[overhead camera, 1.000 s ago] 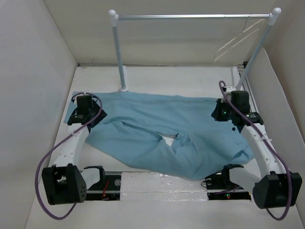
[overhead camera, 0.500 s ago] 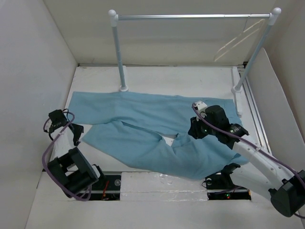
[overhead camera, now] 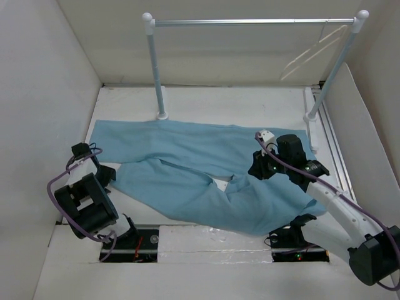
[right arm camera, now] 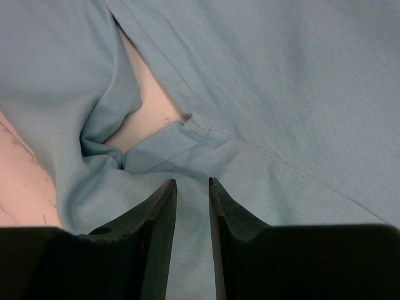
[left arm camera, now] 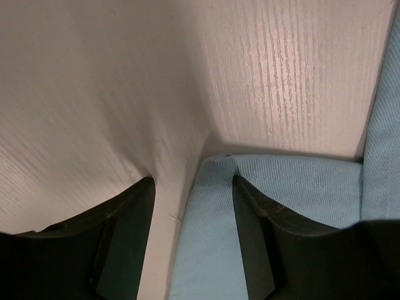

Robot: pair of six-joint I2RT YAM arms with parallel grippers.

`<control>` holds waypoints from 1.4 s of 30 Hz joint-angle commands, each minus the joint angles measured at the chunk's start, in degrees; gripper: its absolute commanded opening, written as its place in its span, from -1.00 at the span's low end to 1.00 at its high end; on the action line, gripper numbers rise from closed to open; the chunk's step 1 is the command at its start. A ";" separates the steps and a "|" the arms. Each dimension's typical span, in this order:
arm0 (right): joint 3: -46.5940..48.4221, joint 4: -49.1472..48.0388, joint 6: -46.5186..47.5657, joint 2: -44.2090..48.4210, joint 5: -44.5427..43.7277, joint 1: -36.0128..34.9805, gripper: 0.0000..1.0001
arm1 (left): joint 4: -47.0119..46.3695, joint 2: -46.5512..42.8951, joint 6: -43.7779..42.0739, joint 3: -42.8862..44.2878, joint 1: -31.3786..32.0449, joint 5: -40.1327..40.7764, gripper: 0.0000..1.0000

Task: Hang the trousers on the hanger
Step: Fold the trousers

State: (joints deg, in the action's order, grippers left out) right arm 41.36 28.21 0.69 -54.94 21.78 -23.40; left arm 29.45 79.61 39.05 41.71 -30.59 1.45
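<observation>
My left claw [left arm camera: 190, 219] hangs low over the left side of the white surface [overhead camera: 250, 103], its two dark fingers [left arm camera: 125, 240] standing apart with a clear gap between them. In my left wrist view, the corner of a trouser-leg hem lies in that gap. The finger on the right of that view sits over the cloth and the other over bare surface. I cannot tell whether either finger touches anything.

The trousers [overhead camera: 206, 169] lie spread flat across the middle of the surface. Both legs run out to the left, and the wider waist part lies to the right, under my right arm. The far leg reaches out near the foot of the rail's left post.

My right claw [right arm camera: 192, 212] hovers above the trousers where the two legs split, and a small patch of surface shows between the folds there. Its fingers are parted by only a narrow slit, and nothing is clamped between them.

The hanger [overhead camera: 306, 53] hangs from the rail [overhead camera: 250, 22] near its right post, well apart from the trousers and from both claws.
</observation>
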 commanded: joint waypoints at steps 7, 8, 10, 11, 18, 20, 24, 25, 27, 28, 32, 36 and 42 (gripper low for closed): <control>3.37 -2.02 0.02 0.44 2.30 0.19 -0.34 | -4.75 8.09 3.57 -1.19 10.98 5.14 -0.25; 3.72 -1.84 -0.25 0.79 2.21 0.19 -0.33 | -5.19 8.54 3.75 -1.54 11.60 5.23 -0.47; 4.07 -0.97 -0.42 1.23 1.69 -0.42 -0.33 | -5.98 8.02 3.76 -2.60 11.60 5.31 -1.00; 4.42 -0.53 -0.42 1.58 1.25 -0.42 -0.33 | -5.55 7.06 3.93 -2.52 11.60 6.45 -1.00; 4.69 3.34 -0.51 2.47 -0.07 0.63 -0.03 | 3.06 -6.21 1.92 5.81 11.60 11.46 -1.00; 4.78 4.92 -0.34 2.64 0.28 1.24 0.07 | 6.40 -11.90 1.30 9.85 11.60 13.21 -1.00; 4.34 6.60 0.01 2.56 -0.33 2.39 0.32 | 12.90 -19.13 1.81 16.54 11.60 15.15 -1.00; 4.16 6.60 0.01 2.47 -0.68 3.00 0.36 | 14.13 -20.36 1.82 17.34 11.60 15.33 -1.00; 4.60 6.77 -0.07 1.07 -1.30 1.61 0.39 | 15.28 -23.44 2.35 19.10 11.60 14.63 -1.00; 4.86 6.69 -0.07 0.71 -1.39 0.82 0.41 | 16.33 -24.23 2.70 19.54 11.60 14.20 -1.00; 4.43 5.72 -2.34 -1.48 -1.22 -0.95 0.45 | 19.23 -27.14 2.44 21.38 11.60 13.48 -1.00; 3.28 5.54 -3.94 -1.84 1.16 0.28 0.45 | 21.87 -30.30 -0.55 25.16 12.47 15.15 -1.00; -0.04 6.69 -9.12 0.35 1.50 13.01 0.43 | 20.57 -37.60 -0.64 19.82 19.06 14.63 -1.00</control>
State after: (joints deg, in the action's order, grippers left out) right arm 42.89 34.48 -4.71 -56.18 22.46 -14.85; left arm 50.81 45.43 39.51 62.96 -13.85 15.49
